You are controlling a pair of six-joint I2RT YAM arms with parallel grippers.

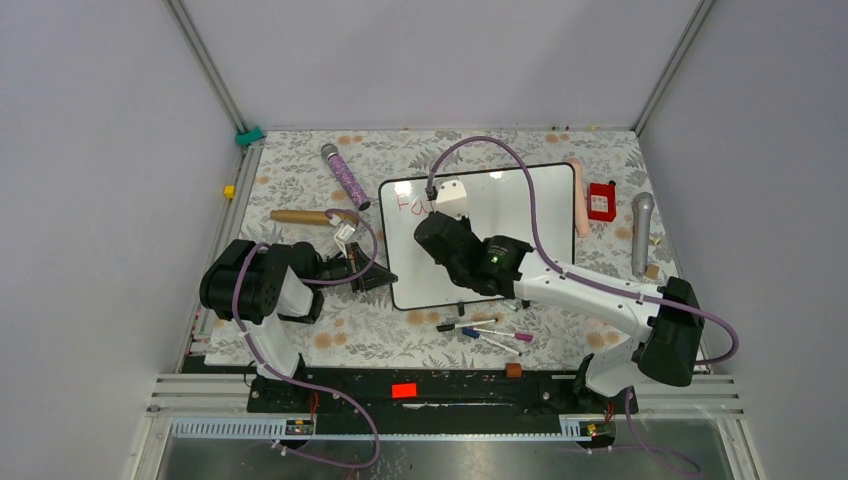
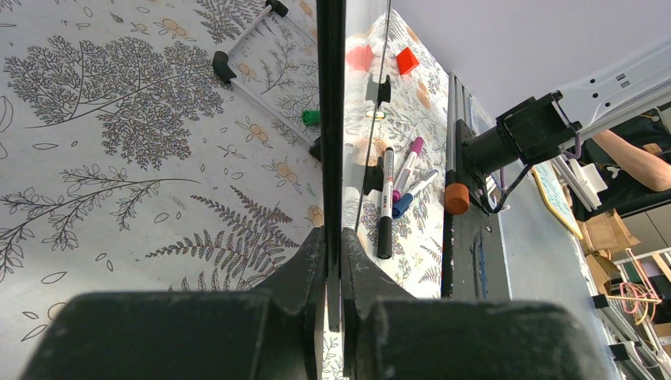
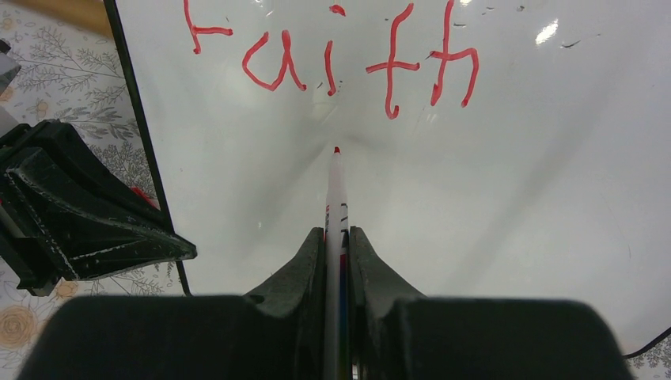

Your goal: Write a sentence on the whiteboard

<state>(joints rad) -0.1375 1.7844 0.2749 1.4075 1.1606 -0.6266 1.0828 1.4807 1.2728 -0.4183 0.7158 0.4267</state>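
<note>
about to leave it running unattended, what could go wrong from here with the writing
1. The left claw clamps only the whiteboard by its thin edge; pen pressure could twist or shift the board.
2. The right claw holds the red marker well back from its tip, so it may tilt or slide, wobbling the strokes.
3. The tip sits just under "Faith"; the next line could crowd or smear it.

We lose most of the sentence [image 1: 408, 203] behind the right arm [image 1: 470, 255]; wrist view crops its top.
</note>
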